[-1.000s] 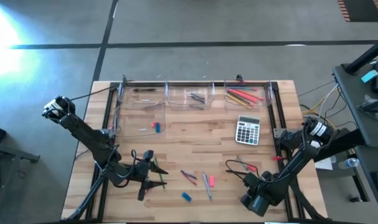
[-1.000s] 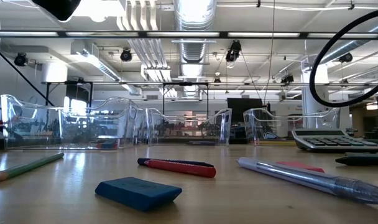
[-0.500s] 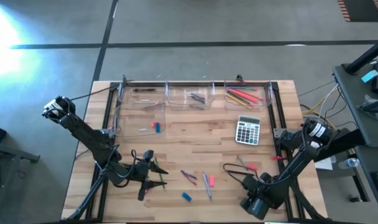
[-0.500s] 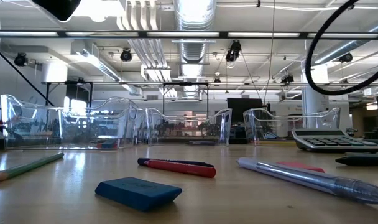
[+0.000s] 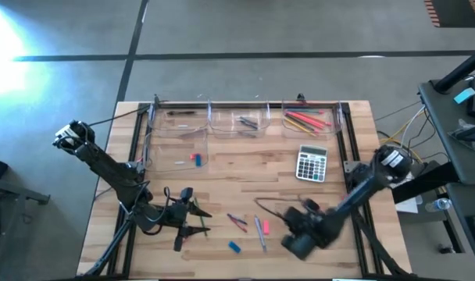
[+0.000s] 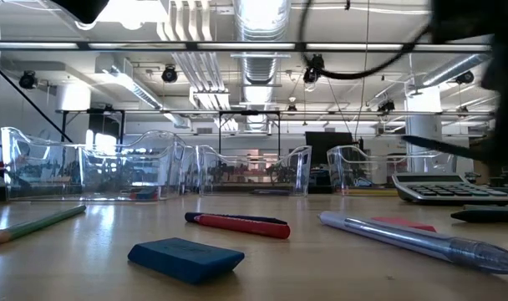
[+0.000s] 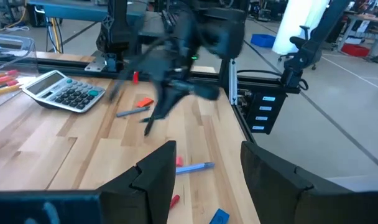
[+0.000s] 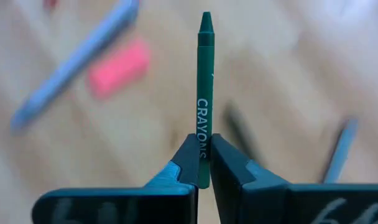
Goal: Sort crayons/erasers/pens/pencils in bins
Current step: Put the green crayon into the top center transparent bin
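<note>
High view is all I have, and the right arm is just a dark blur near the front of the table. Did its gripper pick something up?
Observer: Yes. The right gripper is shut on a dark green wax crayon.
Operator: Which part does it hold?
Observer: One end; the pointed tip sticks out past the fingers.
Operator: And the left gripper?
Observer: The left gripper is open and holds nothing, high over the wooden table.
</note>
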Robot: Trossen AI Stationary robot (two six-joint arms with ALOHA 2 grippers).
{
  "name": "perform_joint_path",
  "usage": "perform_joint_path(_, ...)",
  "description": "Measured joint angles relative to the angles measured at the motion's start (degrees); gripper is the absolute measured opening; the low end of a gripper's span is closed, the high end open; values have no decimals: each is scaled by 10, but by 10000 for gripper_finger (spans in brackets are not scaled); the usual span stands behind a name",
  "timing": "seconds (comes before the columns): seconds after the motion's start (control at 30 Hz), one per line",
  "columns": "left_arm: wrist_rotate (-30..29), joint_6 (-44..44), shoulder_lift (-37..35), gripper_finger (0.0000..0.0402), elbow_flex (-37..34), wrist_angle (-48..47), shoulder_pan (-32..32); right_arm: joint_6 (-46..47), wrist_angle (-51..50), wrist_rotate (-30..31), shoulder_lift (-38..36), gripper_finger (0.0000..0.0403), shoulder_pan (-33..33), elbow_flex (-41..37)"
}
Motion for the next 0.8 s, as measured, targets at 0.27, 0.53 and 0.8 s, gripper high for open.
perform_joint_path(0.27, 7, 0, 0, 167, 0, -2, 0, -280, 0, 6, 0, 13, -215, 80)
perform_joint_path(0.53, 11, 14, 0, 167, -2, -4, 0, -504, 37, -33, -2, 13, -460, 189)
perform_joint_path(0.8, 11, 47, 0, 167, -2, -3, 0, -539, 145, -192, -2, 13, -669, 174)
